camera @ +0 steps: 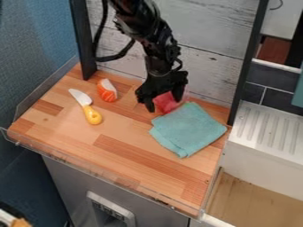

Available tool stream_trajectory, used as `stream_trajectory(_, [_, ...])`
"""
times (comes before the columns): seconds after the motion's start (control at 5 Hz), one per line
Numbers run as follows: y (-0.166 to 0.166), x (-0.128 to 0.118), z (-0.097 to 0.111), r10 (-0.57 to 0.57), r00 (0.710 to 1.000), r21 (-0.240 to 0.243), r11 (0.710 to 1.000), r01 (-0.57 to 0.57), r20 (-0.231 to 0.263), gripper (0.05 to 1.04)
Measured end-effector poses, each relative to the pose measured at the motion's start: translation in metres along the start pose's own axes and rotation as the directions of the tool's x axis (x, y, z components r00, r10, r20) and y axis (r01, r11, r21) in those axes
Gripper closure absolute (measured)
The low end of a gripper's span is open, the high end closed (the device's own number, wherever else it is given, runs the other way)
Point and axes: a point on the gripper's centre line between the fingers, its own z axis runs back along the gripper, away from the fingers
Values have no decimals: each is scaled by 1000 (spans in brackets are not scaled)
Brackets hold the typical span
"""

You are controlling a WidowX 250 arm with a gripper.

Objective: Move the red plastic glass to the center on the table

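At the back of the wooden table, right of its middle, the gripper (164,100) points down with its fingers spread apart. The red plastic glass (168,103) is low between and behind the fingers, partly covered by them. Its pinkish edge shows just past the right finger. Whether the fingers touch the glass, and whether it stands or lies, I cannot tell. The wooden table (127,126) runs out in front toward the camera.
A folded teal cloth (188,128) lies just in front and to the right of the glass. On the left are an orange-and-white toy piece (107,90) and a knife with a yellow handle (91,115). A clear rim (89,174) edges the table's front.
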Motion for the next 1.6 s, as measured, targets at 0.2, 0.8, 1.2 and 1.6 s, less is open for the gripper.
stream_trajectory(0.2, [0, 0, -12, 9, 1000, 28, 1000, -8, -16, 118])
stream_trajectory(0.8, [0, -1, -14, 8, 1000, 34, 999, -7, -26, 457])
stream_trajectory(1.2, [5, 8, 19, 45, 998, 4, 999, -44, -54, 457])
stream_trajectory(1.6, [0, -13, 64, 94, 976, -35, 994, -103, -195, 457])
